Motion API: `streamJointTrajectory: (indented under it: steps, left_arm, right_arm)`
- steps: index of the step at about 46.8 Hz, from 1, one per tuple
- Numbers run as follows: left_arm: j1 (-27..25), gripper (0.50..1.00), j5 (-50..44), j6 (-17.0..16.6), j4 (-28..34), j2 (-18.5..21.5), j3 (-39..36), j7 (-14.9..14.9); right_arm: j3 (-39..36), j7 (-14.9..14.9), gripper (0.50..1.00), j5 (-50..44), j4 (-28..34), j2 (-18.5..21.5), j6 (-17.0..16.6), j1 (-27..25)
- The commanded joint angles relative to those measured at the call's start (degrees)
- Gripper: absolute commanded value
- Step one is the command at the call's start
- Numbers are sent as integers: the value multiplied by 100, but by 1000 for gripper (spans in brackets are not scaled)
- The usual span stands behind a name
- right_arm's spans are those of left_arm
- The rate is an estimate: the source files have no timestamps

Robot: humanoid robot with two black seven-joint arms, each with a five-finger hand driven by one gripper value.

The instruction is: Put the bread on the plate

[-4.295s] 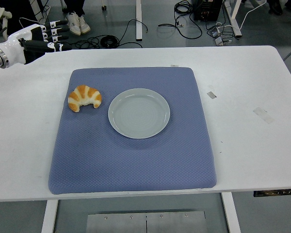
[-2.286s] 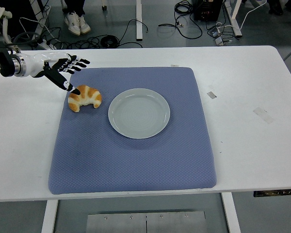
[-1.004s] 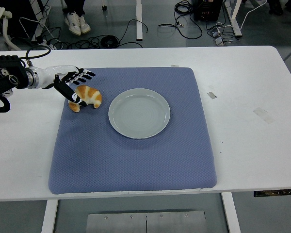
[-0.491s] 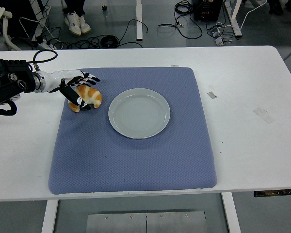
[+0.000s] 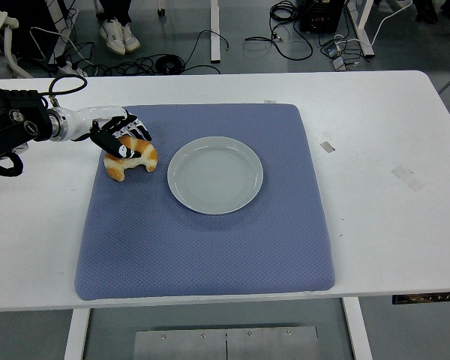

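Black-fingered left hand [image 5: 118,137] curls over the golden crescent bread [image 5: 133,155]; firm your grip before you lift it clear toward the round grey plate [image 5: 214,175].

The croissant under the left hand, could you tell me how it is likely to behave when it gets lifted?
The croissant looks puffy, so probably light and squashable; the left hand curled over it likely needs gentle pressure. Its curved, tapered ends may let it pivot in the grasp. Resting on the textured blue mat, it seems unlikely to slide.
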State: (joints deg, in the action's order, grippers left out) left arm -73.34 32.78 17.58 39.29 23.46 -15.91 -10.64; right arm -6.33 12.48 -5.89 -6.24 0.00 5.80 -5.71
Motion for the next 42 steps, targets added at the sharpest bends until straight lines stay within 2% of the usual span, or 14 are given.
streamJointTrajectory:
  steps: [1, 10, 16, 31, 42]
  left_arm:
    - [-5, 643, 0, 0, 8, 0, 0, 1]
    - [-277, 643, -43, 0, 8, 0, 79, 1]
    - [-470, 651, -517, 0, 8, 0, 88, 1]
    - [-611, 654, -694, 0, 17, -79, 272, 1]
    - [-690, 660, -1063, 0, 69, -588, 396, 1]
  right_arm:
    - [0, 0, 1000, 0, 0, 0, 0, 0]
    - [0, 0, 1000, 0, 0, 0, 0, 0]
    - [0, 0, 1000, 0, 0, 0, 0, 0]
    - [0, 0, 1000, 0, 0, 0, 0, 0]
    - [0, 0, 1000, 0, 0, 0, 0, 0]
